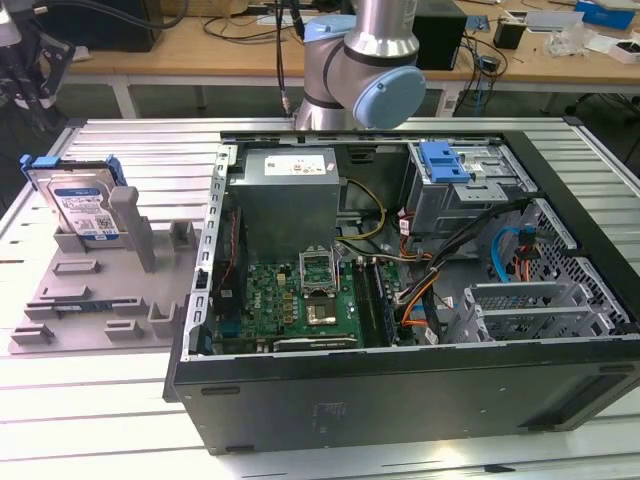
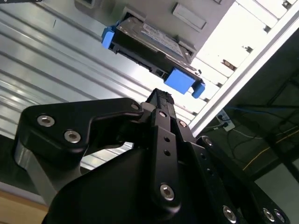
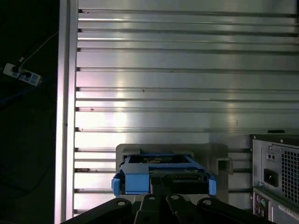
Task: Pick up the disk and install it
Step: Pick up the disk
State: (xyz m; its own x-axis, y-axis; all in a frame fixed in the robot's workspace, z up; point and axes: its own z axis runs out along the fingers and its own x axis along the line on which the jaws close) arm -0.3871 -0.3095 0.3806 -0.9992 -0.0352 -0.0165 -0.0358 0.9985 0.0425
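The disk (image 1: 85,205) is standing on its edge in a grey holder (image 1: 100,300). It is leaning back a little, and its white and blue sticker is facing out. The holder is lying on the ribbed metal surface (image 1: 100,420), at the exterior view's left of the open computer case (image 1: 400,390). The disk and the case are sitting apart from each other. A blue plastic frame is hugging the sides of the disk. In both wrist views the black gripper (image 2: 161,95) (image 3: 156,182) is hanging close to the disk (image 2: 149,44) (image 3: 163,168), near one blue end of the frame. Its jaws are looking closed together, and they are gripping nothing. The disk is resting in the holder (image 3: 215,156) by itself. Inside the case, the grey drive cage (image 1: 455,200) with its blue latch (image 1: 445,160) is sitting at the far corner, on the exterior view's right. The big grey power box (image 1: 290,195) is sitting beside it, and the green board (image 1: 300,300) is lying below that. The robot arm (image 1: 365,55) is rising behind the case.
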